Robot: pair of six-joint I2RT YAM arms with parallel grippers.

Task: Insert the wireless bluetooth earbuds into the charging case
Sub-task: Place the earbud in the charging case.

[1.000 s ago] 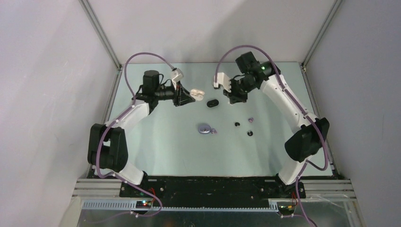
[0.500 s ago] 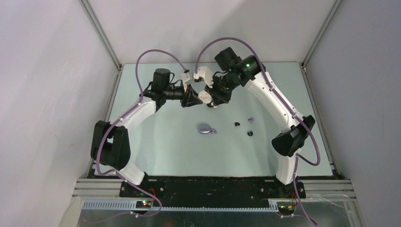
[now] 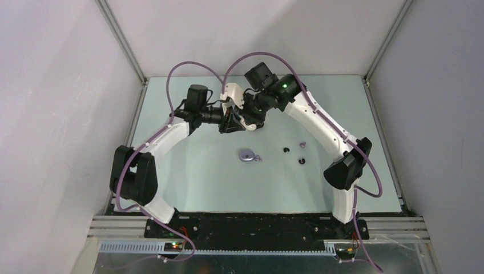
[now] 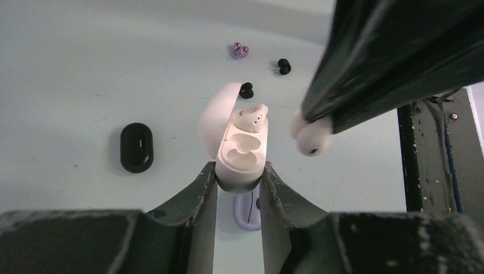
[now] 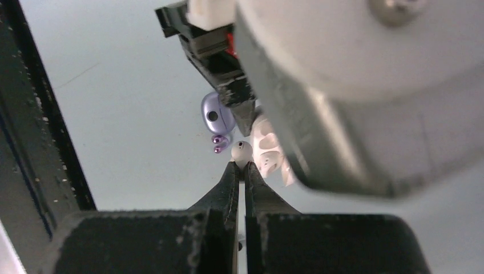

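My left gripper (image 4: 240, 171) is shut on a white charging case (image 4: 242, 151), held off the table with its lid open. One white earbud (image 4: 251, 119) sits in the case's far slot; the near slot is bare. My right gripper (image 5: 240, 165) is shut on a second white earbud (image 5: 241, 150) at its fingertips, hanging just right of the case (image 5: 268, 151) and apart from it. In the top view both grippers, left (image 3: 231, 123) and right (image 3: 248, 117), meet above the middle of the table's far half.
On the table lie a black case (image 4: 137, 147), a lavender case (image 3: 246, 155) with lavender buds (image 5: 218, 142) beside it, another lavender bud pair (image 4: 240, 51) and black buds (image 3: 286, 149) (image 3: 302, 161) to the right. The two wrists are very close together.
The right arm has swung left and brought its gripper up against the left gripper's case. The left gripper has shifted slightly right with the case in it.
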